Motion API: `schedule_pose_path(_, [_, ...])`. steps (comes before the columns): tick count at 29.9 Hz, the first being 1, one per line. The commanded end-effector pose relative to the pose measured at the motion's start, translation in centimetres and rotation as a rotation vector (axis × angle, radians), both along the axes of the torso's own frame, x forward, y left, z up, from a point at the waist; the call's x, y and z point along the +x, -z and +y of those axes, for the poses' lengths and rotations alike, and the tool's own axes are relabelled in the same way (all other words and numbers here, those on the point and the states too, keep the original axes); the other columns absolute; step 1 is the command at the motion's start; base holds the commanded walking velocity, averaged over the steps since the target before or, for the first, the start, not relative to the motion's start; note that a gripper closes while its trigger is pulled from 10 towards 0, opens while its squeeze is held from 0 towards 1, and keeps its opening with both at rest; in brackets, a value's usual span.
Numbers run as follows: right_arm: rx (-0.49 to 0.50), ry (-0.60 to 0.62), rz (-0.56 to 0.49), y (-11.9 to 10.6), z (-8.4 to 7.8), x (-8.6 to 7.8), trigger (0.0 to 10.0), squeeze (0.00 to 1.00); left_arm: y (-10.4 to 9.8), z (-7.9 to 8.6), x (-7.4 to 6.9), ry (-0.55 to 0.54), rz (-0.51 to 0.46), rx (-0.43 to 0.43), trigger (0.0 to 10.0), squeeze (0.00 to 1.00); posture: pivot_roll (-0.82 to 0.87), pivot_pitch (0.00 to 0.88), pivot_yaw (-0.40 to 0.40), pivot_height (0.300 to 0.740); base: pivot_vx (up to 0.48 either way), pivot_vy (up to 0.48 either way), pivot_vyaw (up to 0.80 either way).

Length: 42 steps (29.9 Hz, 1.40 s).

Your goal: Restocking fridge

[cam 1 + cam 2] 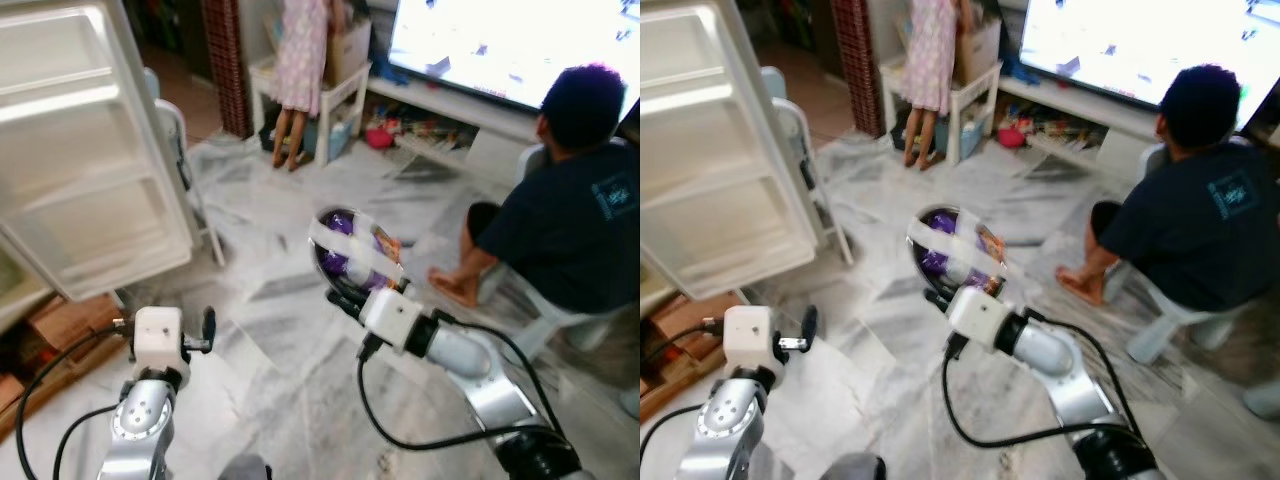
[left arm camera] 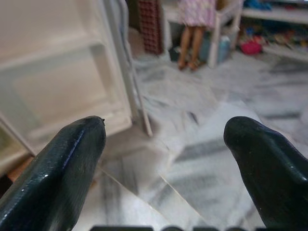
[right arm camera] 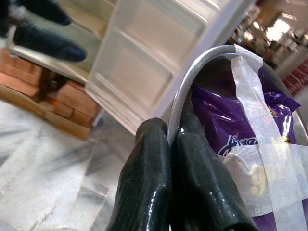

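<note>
The purple packet (image 3: 240, 120) bears lettering, perhaps "A", otherwise unreadable.

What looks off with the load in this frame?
The right gripper pinches the metal bowl by its rim alone, tilted on its side; only white tape strips keep the purple snack bag inside. The left gripper is open, empty.

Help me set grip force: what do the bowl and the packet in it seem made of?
Bowl: likely metal, its thin rim a dull silver-grey, pinched by the right gripper. Purple packet: apparently glossy plastic film, creased and shiny, under whitish tape strips.
</note>
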State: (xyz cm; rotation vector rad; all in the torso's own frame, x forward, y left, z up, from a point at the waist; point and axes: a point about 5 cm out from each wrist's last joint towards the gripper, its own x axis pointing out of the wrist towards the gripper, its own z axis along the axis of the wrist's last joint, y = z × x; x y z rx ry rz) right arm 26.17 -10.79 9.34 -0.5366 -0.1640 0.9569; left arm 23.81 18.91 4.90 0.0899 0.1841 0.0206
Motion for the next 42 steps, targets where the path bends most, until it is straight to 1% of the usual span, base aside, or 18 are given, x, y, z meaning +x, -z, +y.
schedule_pose_path(1, [-0.005, 0.015, -0.03, -0.4, -0.5, 0.2, 10.0, 0.0, 0.2, -0.6, -0.1, 0.01, 0.014, -0.002, 10.0, 0.0, 0.05, 0.0, -0.025, 0.74, 0.0, 0.0, 0.73])
schedule_pose_path(4, [0.005, 0.031, -0.029, -0.4, -0.7, 0.2, 10.0, 0.0, 0.3, -1.4, -0.1, 0.029, 0.014, -0.006, 10.0, 0.0, 0.04, 0.0, -0.023, 0.74, 0.0, 0.0, 0.73])
schedule_pose_path(5, [0.005, 0.031, -0.029, -0.4, -0.7, 0.2, 10.0, 0.0, 0.3, -1.4, -0.1, 0.029, 0.014, -0.006, 10.0, 0.0, 0.04, 0.0, -0.023, 0.74, 0.0, 0.0, 0.73])
schedule_pose_path(6, [0.112, 0.086, 0.017, -1.0, -0.7, 0.5, 10.0, 0.0, 0.4, -1.6, -0.2, 0.029, 0.015, -0.007, 10.0, 0.0, 0.04, 0.0, -0.024, 0.74, 0.0, 0.0, 0.73])
schedule_pose_path(7, [0.193, 0.119, 0.046, -1.5, -0.7, 0.8, 10.0, 0.0, 0.5, -1.6, -0.3, 0.028, 0.017, -0.007, 10.0, 0.0, 0.04, 0.0, -0.025, 0.74, 0.0, 0.0, 0.73])
schedule_pose_path(9, [0.232, 0.135, 0.053, -2.0, -0.7, 1.0, 10.0, 0.0, 0.5, -1.6, -0.4, 0.02, 0.018, -0.004, 10.0, 0.0, 0.04, 0.0, -0.026, 0.74, 0.0, 0.0, 0.73])
schedule_pose_path(12, [0.153, 0.092, 0.005, -2.1, -0.7, 1.0, 10.0, 0.0, 0.7, -1.6, -0.5, 0.001, 0.02, -0.012, 10.0, 0.0, 0.04, 0.0, -0.034, 0.74, 0.0, 0.0, 0.73])
schedule_pose_path(19, [0.151, 0.096, 0.036, -1.6, -0.9, 0.5, 10.0, 0.0, 0.6, -1.5, -0.5, -0.027, 0.016, -0.018, 10.0, 0.0, 0.04, 0.0, -0.039, 0.74, 0.0, 0.0, 0.73])
schedule_pose_path(24, [0.136, 0.08, 0.039, -1.3, -0.5, 0.2, 10.0, 0.0, 0.7, -1.5, -0.6, -0.031, 0.019, -0.017, 10.0, 0.0, 0.05, 0.0, -0.037, 0.74, 0.0, 0.0, 0.73])
schedule_pose_path(30, [0.133, 0.065, 0.038, -1.3, 0.0, 0.1, 10.0, 0.0, 0.4, -1.5, -0.3, -0.019, 0.007, -0.005, 10.0, 0.0, 0.05, 0.0, -0.031, 0.74, 0.0, 0.397, 0.73])
schedule_pose_path(39, [0.123, 0.07, 0.047, -1.0, -0.3, 0.0, 10.0, 0.0, 0.4, -1.3, -0.4, -0.025, -0.003, 0.0, 10.0, 0.0, 0.05, 0.0, -0.034, 0.74, 0.0, 0.477, 0.62])
schedule_pose_path(42, [0.121, 0.066, 0.053, -0.7, -0.2, 0.0, 10.0, 0.0, 0.3, -1.0, -0.3, -0.029, -0.008, -0.002, 10.0, 0.0, 0.05, 0.0, -0.034, 0.74, 0.0, 0.428, 0.0])
